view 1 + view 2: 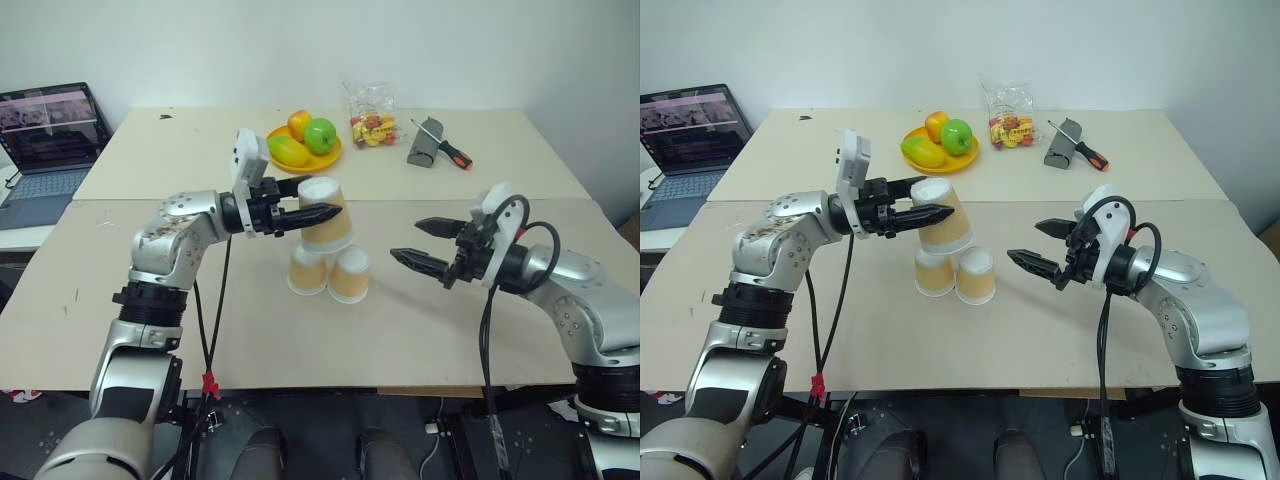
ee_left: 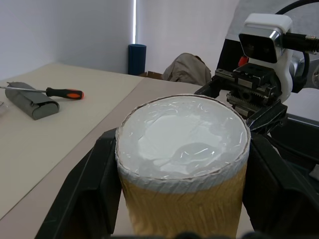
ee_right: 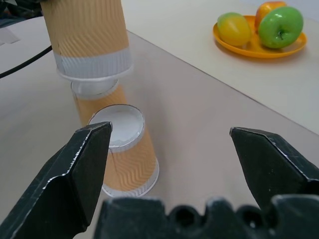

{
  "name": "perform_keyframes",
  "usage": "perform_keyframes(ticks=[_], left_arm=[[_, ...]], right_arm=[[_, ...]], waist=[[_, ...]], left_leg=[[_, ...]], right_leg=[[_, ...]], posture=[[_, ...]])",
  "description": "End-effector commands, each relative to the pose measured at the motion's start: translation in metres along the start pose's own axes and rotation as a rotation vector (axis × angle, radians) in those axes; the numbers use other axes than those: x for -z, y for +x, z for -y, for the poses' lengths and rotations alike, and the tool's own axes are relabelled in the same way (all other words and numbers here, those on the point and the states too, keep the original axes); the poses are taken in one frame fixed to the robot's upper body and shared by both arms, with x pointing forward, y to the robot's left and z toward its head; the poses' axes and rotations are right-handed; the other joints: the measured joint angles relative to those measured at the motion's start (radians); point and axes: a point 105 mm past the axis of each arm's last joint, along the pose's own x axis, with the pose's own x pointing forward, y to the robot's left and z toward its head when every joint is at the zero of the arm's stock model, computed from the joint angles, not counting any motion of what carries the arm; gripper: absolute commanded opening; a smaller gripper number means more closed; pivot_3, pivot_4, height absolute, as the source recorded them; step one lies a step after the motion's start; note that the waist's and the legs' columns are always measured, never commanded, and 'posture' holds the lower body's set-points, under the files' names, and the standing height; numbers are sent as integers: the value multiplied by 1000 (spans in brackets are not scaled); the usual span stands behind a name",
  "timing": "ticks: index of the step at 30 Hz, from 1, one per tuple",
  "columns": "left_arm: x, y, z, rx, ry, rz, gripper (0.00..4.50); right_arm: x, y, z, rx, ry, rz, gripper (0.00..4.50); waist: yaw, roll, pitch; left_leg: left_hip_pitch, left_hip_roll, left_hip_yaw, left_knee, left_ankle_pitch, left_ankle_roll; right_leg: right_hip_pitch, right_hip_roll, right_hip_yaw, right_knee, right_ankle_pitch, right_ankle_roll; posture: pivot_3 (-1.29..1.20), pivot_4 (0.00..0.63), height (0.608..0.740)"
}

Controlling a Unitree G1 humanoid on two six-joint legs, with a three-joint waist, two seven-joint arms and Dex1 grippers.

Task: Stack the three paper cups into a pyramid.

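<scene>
I count three paper cups: two (image 1: 307, 272) (image 1: 349, 276) stand upside down side by side on the table (image 1: 420, 330), and one (image 1: 328, 216) is clamped in my left pincer (image 1: 315, 202). My right pincer (image 1: 428, 244) makes two of those. One orange plate (image 1: 303, 151) carries what looks like three fruits, though they overlap: a green apple (image 1: 320, 134), an orange one (image 1: 299, 124), a yellow-green one (image 1: 287, 151). One bag of sweets (image 1: 371, 116), one screwdriver (image 1: 444, 143), one grey case (image 1: 424, 149), one laptop (image 1: 48, 150).
</scene>
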Motion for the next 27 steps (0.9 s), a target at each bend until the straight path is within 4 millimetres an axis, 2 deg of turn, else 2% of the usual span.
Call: perform_keyframes(ticks=[1, 11, 18, 27], left_arm=[[-14, 7, -1, 49, 75, 2, 3093], [-12, 18, 5, 141, 69, -27, 3093], [-1, 19, 4, 151, 71, -62, 3093], [2, 19, 8, 164, 71, -70, 3093]], right_arm=[[-17, -8, 1, 43, -57, 71, 4500], [-14, -12, -1, 81, -45, 86, 4500], [-13, -16, -1, 100, -39, 88, 4500], [-12, -19, -1, 110, -34, 89, 4500]], waist=[[1, 0, 0], [-4, 0, 0], [-7, 0, 0], [-8, 0, 0]], left_leg=[[0, 0, 0, 0, 0, 0], [0, 0, 0, 1, 0, 0], [0, 0, 0, 1, 0, 1], [0, 0, 0, 1, 0, 1]], right_leg=[[0, 0, 0, 0, 0, 0], [0, 0, 0, 1, 0, 0], [0, 0, 0, 1, 0, 0], [0, 0, 0, 1, 0, 0]], posture=[[0, 150, 740], [0, 150, 740], [0, 150, 740], [0, 150, 740]])
